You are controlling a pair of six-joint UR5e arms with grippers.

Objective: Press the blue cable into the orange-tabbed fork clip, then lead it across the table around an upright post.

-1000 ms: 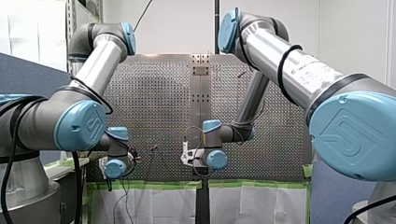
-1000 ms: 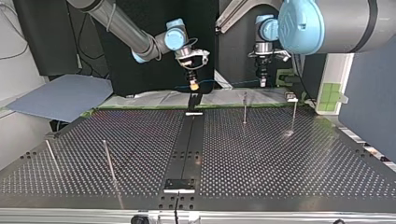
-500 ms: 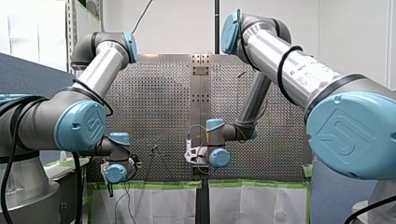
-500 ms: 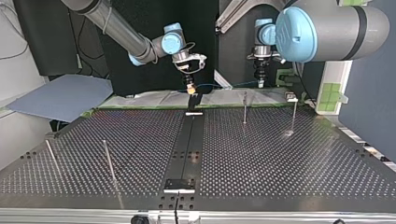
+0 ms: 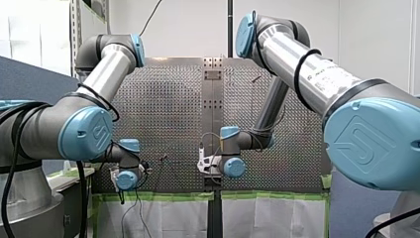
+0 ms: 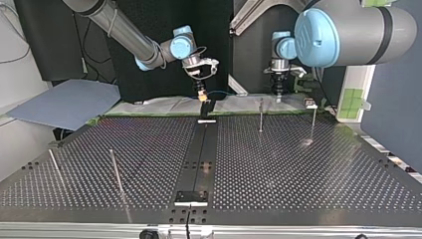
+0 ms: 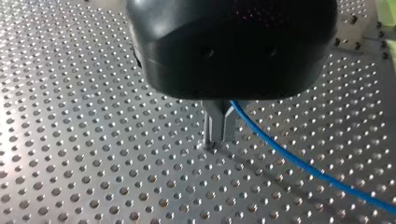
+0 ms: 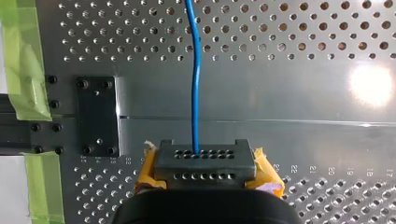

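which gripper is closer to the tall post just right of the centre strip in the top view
Left. My left gripper hangs just beyond the post, to its right in the top view. My right gripper is farther off, over the far end of the centre strip.

Two grippers over one perforated table [image 6: 298, 169]: my left gripper [image 7: 218, 140], my right gripper [image 8: 205, 163]. One blue cable [image 8: 195, 93]. One black centre strip [image 6: 201, 159]. Four upright posts [image 6: 260, 115]: two near table's far edge, top view's right half; two toward its near left corner.
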